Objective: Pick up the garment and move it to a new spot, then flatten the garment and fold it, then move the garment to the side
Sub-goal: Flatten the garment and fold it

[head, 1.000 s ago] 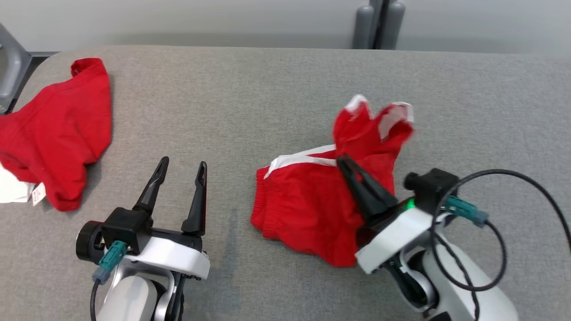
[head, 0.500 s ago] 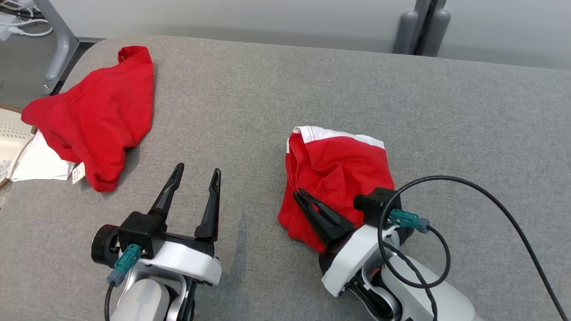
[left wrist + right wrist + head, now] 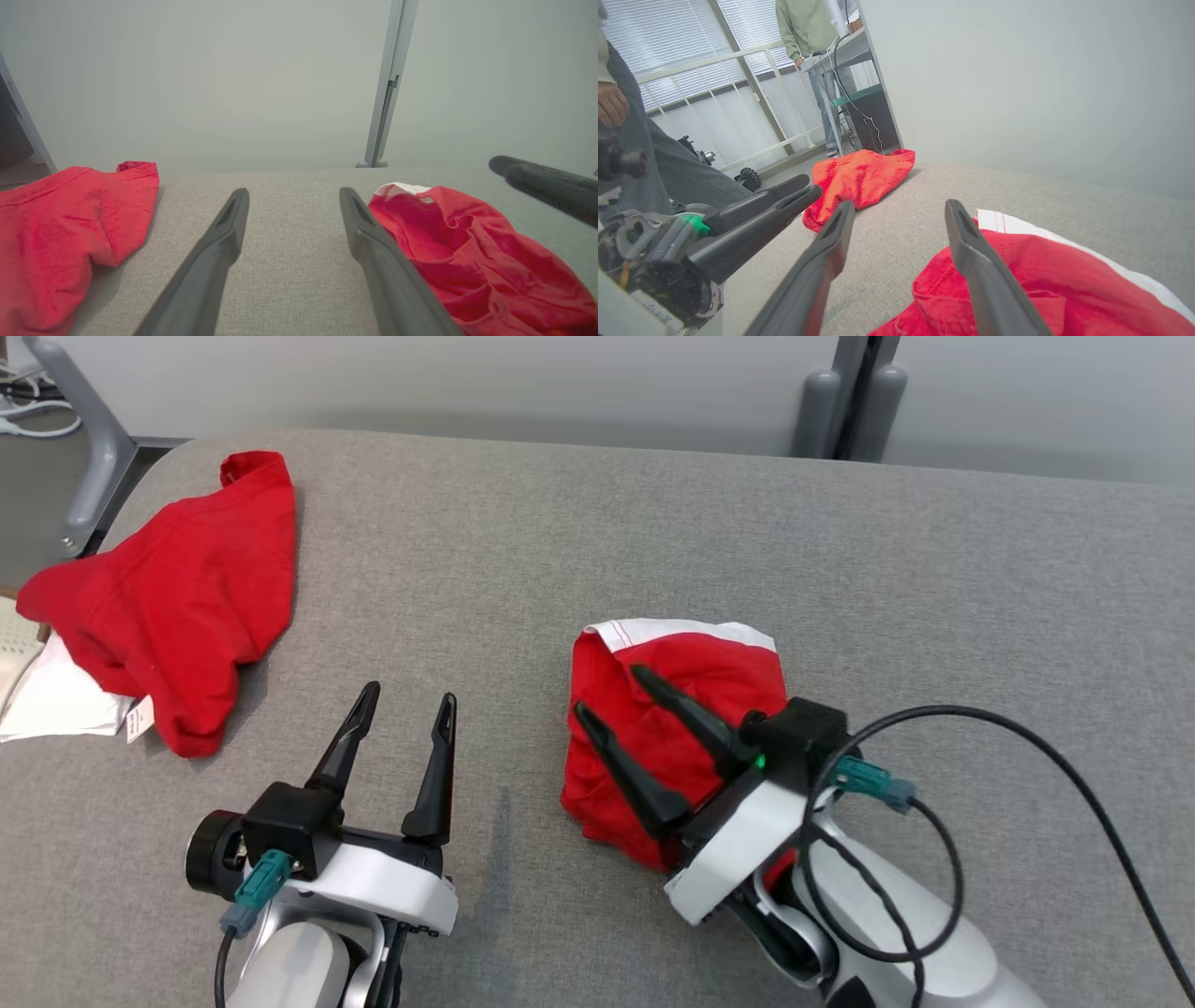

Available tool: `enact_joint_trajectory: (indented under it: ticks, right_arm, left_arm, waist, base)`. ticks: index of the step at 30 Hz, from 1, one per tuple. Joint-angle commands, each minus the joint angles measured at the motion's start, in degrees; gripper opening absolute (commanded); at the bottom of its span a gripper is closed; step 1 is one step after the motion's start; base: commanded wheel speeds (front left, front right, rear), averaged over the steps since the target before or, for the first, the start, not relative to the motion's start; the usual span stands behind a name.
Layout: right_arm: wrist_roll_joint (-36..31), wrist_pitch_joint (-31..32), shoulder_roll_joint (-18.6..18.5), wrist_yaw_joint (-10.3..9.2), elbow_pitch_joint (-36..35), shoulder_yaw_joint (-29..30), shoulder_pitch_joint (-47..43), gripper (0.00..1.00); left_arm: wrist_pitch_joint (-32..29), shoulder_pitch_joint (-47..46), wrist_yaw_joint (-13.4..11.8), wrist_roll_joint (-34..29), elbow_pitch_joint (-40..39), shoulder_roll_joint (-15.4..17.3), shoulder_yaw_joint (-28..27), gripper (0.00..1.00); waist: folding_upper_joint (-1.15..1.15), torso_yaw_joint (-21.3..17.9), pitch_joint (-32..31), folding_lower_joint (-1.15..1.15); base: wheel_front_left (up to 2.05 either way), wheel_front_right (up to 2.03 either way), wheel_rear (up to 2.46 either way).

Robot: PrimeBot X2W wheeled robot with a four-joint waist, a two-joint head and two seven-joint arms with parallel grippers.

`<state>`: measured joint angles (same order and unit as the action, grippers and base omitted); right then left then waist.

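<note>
The garment (image 3: 691,681), red with a white striped band along its far edge, lies crumpled on the grey padded table (image 3: 579,541), right of centre. My right gripper (image 3: 611,691) hovers over its near left part, open, with nothing between its fingers. The right wrist view has the garment (image 3: 1041,280) under and right of the right gripper (image 3: 900,205). My left gripper (image 3: 410,695) stands open over bare table to the garment's left, a short gap from it. In the left wrist view, the garment (image 3: 467,252) lies just right of the left gripper (image 3: 293,191).
Another red garment (image 3: 177,588) lies at the table's far left corner, on a white cloth (image 3: 51,705) with a small label. A cream basket (image 3: 9,644) sits at the left edge. Beyond the table, a person (image 3: 803,28) stands at a desk and another person (image 3: 630,140) is close by.
My right gripper has opened and let go of the garment, which had been lifted and now lies heaped on the table. The head camera shifted. The left gripper stayed open.
</note>
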<state>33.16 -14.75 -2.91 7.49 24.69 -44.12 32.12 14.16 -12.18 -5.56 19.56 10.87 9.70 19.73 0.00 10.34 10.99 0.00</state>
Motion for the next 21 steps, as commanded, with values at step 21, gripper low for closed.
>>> enact_joint_trajectory:
  ticks: [21]
  right_arm:
    - [-15.5,2.8,-6.2,0.02,-16.0,38.8,-21.4,1.0]
  left_arm:
    - [-1.4,2.3,-2.1,0.6,-3.1,3.5,-1.3,1.0]
  waist:
    - [0.0,-5.2,-2.0,0.0]
  base:
    - [0.0,0.0,0.0]
